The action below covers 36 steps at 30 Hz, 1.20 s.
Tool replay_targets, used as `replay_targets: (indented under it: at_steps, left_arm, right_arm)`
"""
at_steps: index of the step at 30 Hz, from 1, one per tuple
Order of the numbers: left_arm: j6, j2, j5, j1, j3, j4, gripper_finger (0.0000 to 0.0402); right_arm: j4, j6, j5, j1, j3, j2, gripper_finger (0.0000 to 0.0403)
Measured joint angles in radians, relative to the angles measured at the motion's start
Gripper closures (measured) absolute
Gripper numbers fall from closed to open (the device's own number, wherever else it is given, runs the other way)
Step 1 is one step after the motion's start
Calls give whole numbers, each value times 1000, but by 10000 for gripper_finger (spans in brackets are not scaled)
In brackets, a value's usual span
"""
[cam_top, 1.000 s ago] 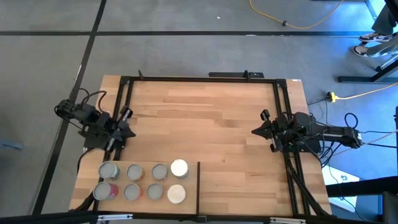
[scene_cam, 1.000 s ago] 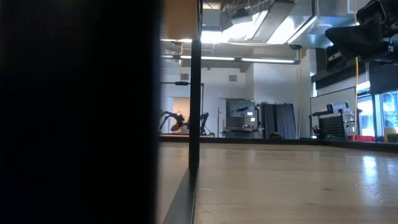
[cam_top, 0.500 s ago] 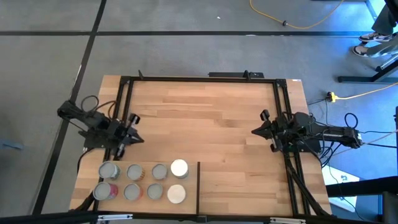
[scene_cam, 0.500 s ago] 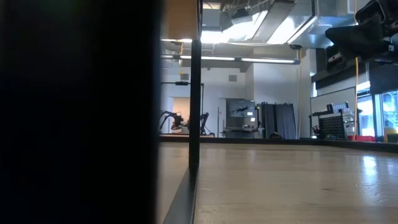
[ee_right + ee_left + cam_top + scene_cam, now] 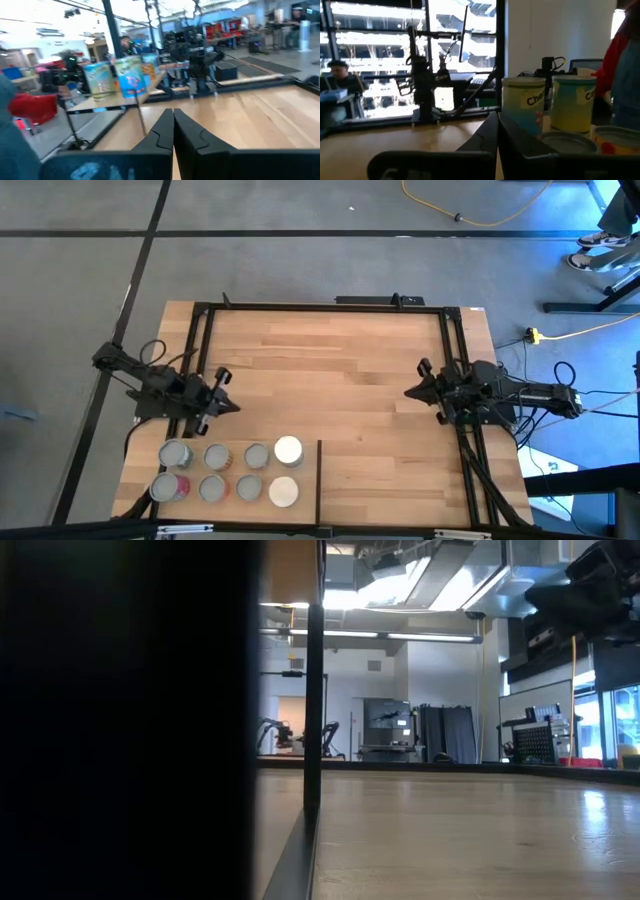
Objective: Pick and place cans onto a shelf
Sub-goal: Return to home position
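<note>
Several cans [image 5: 216, 457] stand upright on their bottoms in two rows on the raised light-wood shelf [image 5: 307, 470], at the table's near left corner. Two have white tops [image 5: 288, 449]; one shows a red label [image 5: 170, 487]. My left gripper [image 5: 228, 405] is shut and hovers just beyond the far row, touching nothing. Its wrist view shows its shut fingers [image 5: 497, 131] and the cans [image 5: 522, 105] close by. At the table's right edge my right gripper [image 5: 410, 391] is shut and holds nothing. Its wrist view looks across the table at the cans [image 5: 131, 75].
A thin black frame runs round the table [image 5: 330, 370], with rails beside each arm. The shelf's black post [image 5: 313, 690] stands in the low view next to a dark mass on the left. People show in the room behind, among them a red sleeve [image 5: 620, 50].
My left gripper has come down and swung out over the table, toward the near edge and the far row of cans. It has stayed shut. My right gripper has kept its place and rolled a little about its own line.
</note>
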Motion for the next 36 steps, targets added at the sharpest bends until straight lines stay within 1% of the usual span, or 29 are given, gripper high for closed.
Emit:
replay_targets:
  at_steps: [3,6,10,12,15,19,23,29,36]
  left_arm:
    - [-49,0,-51,0,0,-63,401]
    - [-107,0,-81,0,0,-106,401]
    - [-135,0,-103,0,0,-165,401]
    - [-136,0,-118,0,0,-209,401]
    - [-132,7,-121,0,0,-210,401]
    - [-132,12,-112,0,0,-212,401]
    - [-128,12,-95,0,0,-215,402]
    - [-31,12,-100,0,0,-215,402]
    - [-24,12,-100,0,0,-214,402]
  right_arm:
    - [-48,-6,43,0,0,0,398]
    - [-103,-6,43,0,0,3,398]
    - [-96,-7,43,0,1,10,398]
    - [-97,-7,44,0,1,11,398]
    - [-96,-7,53,0,1,11,398]
    - [-101,-7,92,0,1,11,398]
    - [-102,-7,96,0,1,11,397]
    - [-102,-2,96,0,1,11,386]
    - [-102,-3,96,0,1,11,383]
